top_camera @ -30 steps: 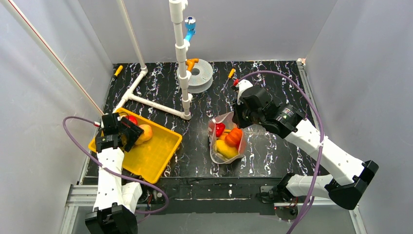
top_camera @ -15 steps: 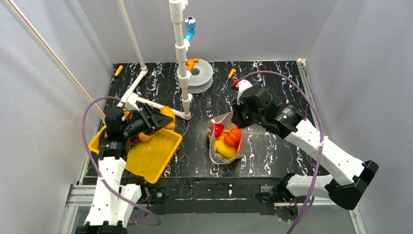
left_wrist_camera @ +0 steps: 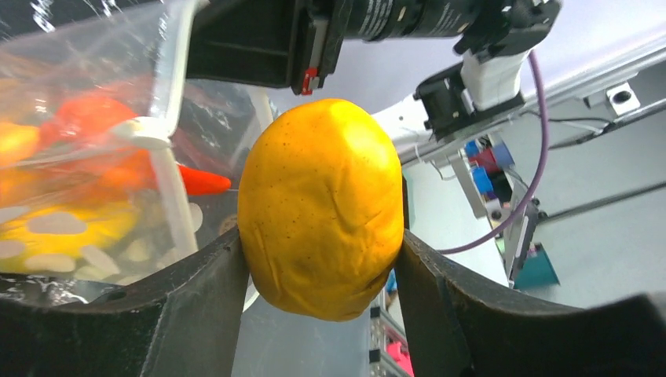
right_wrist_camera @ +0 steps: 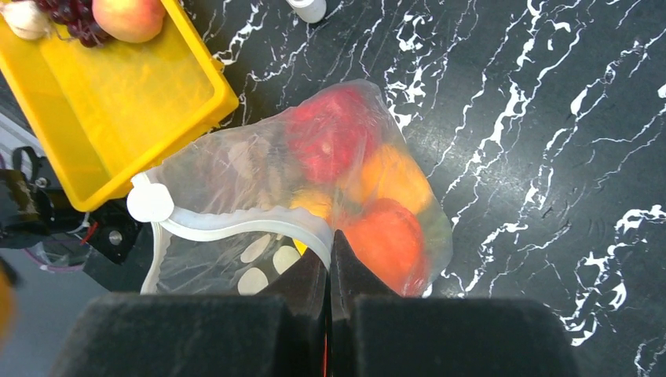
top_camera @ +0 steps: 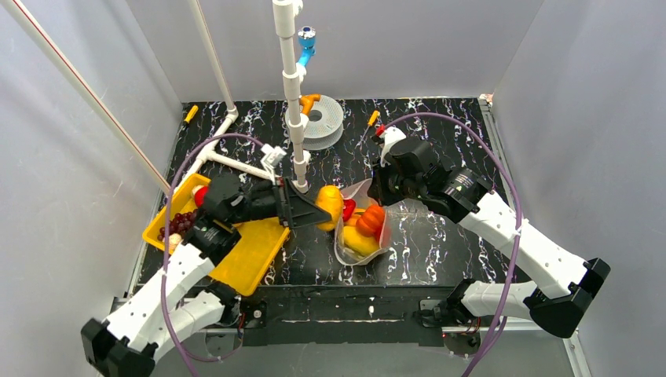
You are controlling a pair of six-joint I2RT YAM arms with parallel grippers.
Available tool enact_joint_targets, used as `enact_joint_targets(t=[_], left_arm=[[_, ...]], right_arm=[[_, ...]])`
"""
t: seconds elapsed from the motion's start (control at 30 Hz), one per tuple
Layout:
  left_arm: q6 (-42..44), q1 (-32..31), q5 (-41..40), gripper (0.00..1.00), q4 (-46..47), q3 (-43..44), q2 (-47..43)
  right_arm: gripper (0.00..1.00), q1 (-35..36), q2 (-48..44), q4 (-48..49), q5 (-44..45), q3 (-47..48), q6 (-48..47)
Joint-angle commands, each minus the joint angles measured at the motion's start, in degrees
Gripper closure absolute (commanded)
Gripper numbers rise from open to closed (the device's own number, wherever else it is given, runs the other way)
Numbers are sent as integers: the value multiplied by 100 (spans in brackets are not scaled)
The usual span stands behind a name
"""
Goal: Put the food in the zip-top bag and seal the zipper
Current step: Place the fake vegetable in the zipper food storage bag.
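**A:** Now, item one: the food in hand?

**B:** One yellow fruit (left_wrist_camera: pixel 322 208), oval and glossy. It is clamped between the two fingers of the left gripper (top_camera: pixel 318 210) and held clear of the table. It sits at 10 o'clock of the bag, right at its edge.

**A:** Item two?

**B:** One bag (right_wrist_camera: pixel 236 173), clear plastic with white dots. It lies on the black marbled table (top_camera: pixel 440 141), a little right of centre. Contents: several pieces, red, orange and yellow.

**A:** Its closure?

**B:** One zipper (right_wrist_camera: pixel 236 226), a whitish strip, bowed and unsealed, so the mouth gapes. The right gripper (right_wrist_camera: pixel 330 255) has its jaws pressed together on that strip. In the overhead view it sits at the bag's 1 o'clock.

**A:** Anything further out?

**B:** One yellow tray (top_camera: pixel 251 247) at 9 o'clock of the bag, near it but apart. At its far end it holds purple grapes (top_camera: pixel 179 224) and a peach (right_wrist_camera: pixel 129 16). One white pipe stand (top_camera: pixel 292 94) rises at 11 o'clock.
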Motion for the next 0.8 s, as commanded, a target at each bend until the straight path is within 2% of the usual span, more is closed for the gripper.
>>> enact_joint_targets(t=[0.0, 0.13, 0.23, 0.27, 0.33, 0.47, 0.57, 0.77], left_arm=[[240, -897, -242, 61, 524, 232, 475], [845, -1522, -1018, 62, -553, 627, 812], [1293, -1940, -2535, 64, -2007, 1089, 952], [1240, -2069, -3100, 64, -2232, 1147, 978], [988, -2198, -3518, 62, -2463, 1250, 1119], [799, -2445, -4130, 51, -2824, 1478, 1488], [932, -2502, -4129, 43, -2964, 1701, 1749], [1081, -2542, -4359, 15, -3102, 1911, 1832]], right_arm=[[99, -31, -94, 509, -133, 206, 296], [99, -31, -125, 632, -250, 176, 502], [99, -31, -124, 687, -289, 152, 583], [99, -31, -123, 694, -295, 151, 586], [99, -31, -112, 686, -293, 165, 586], [99, -28, -101, 673, -284, 193, 581], [99, -30, -114, 684, -303, 192, 574], [99, -31, -162, 689, -327, 113, 600]])
